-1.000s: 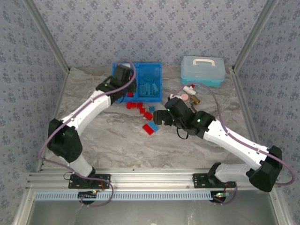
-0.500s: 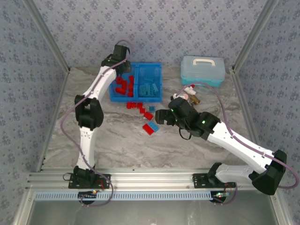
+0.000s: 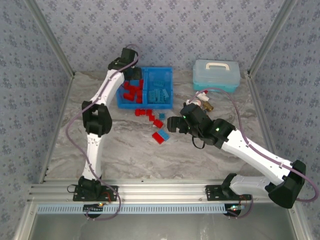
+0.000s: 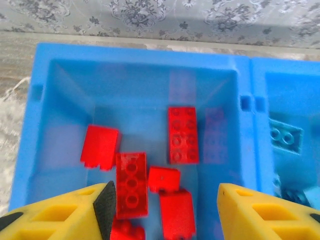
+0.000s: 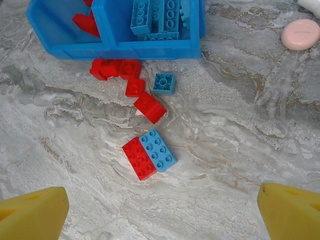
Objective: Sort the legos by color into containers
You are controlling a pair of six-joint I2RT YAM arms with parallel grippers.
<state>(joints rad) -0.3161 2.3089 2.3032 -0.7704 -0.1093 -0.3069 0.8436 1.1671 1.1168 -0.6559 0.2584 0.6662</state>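
The left fingers (image 4: pixel 55 215) stood partly open above the left compartment (image 4: pixel 125 85) of the blue bin (image 3: pixel 150 105). The gap between them was free; they held nothing and touched nothing. The right fingers (image 5: pixel 30 210) were spread very wide over the counter (image 5: pixel 240 140), also with nothing between them and no contact with any brick.

In the left wrist view six red legos (image 4: pixel 182 135) lay loosely in the left compartment, some of them partly on top of each other. The right compartment (image 4: pixel 285 95) held light blue legos (image 4: pixel 286 137). They were piled together, so an exact count was not possible; at least four showed in the right wrist view.

On the counter in front of the bin, more legos waited unsorted. Two were light blue: one small square brick (image 5: pixel 164 83) near the bin, and one longer brick (image 5: pixel 157 150) lying side by side with a red brick (image 5: pixel 139 157), touching it. There were about six red ones on the counter in all. A tight group just beside the bin wall was hard to separate; then came two single bricks in a line toward the pair.

One pink disc (image 5: pixel 300 34) lay to the right of the bin. One pale blue case (image 3: pixel 216 75) stood at the far side of the counter.
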